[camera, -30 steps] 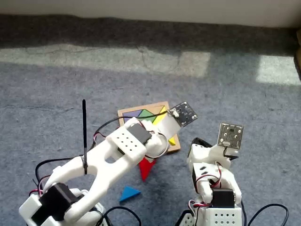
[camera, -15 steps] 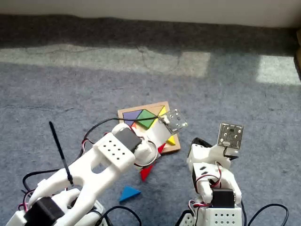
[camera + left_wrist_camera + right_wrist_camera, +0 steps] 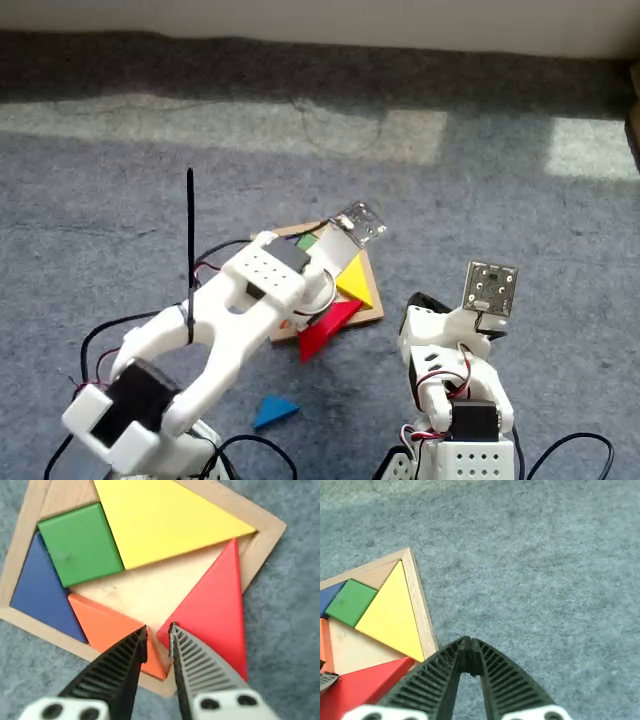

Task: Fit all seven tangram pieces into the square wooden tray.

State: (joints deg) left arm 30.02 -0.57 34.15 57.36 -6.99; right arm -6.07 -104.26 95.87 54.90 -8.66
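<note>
Tray access: obstructed from above.
Left arm (image 3: pixel 250 320) spans the tray (image 3: pixel 270 527); red triangle (image 3: pixel 215 615) overhangs its rim beside the bare tray floor (image 3: pixel 145 592). Carpet (image 3: pixel 480 180) beyond lies open; blue triangle (image 3: pixel 274 410) lies near the arm bases.

Red triangle (image 3: pixel 322 328) still across tray (image 3: pixel 374 300) rim.

Pale tan wooden tray (image 3: pixel 145 590); yellow triangle (image 3: pixel 160 515), green square (image 3: pixel 80 545), blue triangle (image 3: pixel 40 595), orange triangle (image 3: pixel 110 625), red triangle (image 3: pixel 215 610); the carpet (image 3: pixel 545 555) is mottled grey.
</note>
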